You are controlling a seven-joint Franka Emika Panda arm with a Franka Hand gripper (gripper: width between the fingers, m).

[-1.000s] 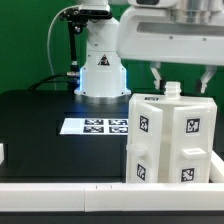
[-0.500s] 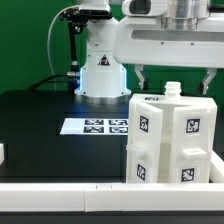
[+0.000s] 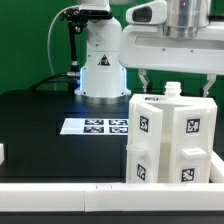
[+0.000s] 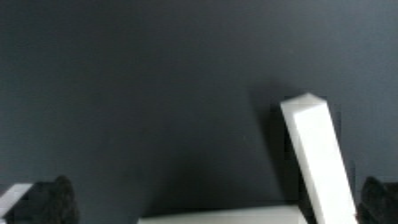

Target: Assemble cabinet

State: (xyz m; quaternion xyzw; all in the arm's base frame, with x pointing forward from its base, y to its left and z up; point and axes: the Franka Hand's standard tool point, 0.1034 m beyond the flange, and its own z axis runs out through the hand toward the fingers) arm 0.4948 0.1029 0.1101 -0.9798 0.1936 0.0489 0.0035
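Note:
The white cabinet (image 3: pixel 168 140) stands at the front on the exterior view's right. It is a boxy body of tagged panels with a small white peg (image 3: pixel 172 90) sticking up from its top. My gripper (image 3: pixel 172 80) hangs just behind that top, open and empty, one finger to each side of the peg. In the wrist view my gripper (image 4: pixel 214 205) shows only dark fingertips (image 4: pixel 43 202) at the corners. A white rail lies between them, near one fingertip, on the dark table.
The marker board (image 3: pixel 95 126) lies flat on the black table mid-scene. The white robot base (image 3: pixel 100 65) stands behind it. A small white part (image 3: pixel 2 153) sits at the exterior view's left edge. A white rail (image 3: pixel 60 195) runs along the front.
My gripper has come down a little behind the cabinet top, and its fingers stand wider apart than a second ago. The cabinet has not moved.

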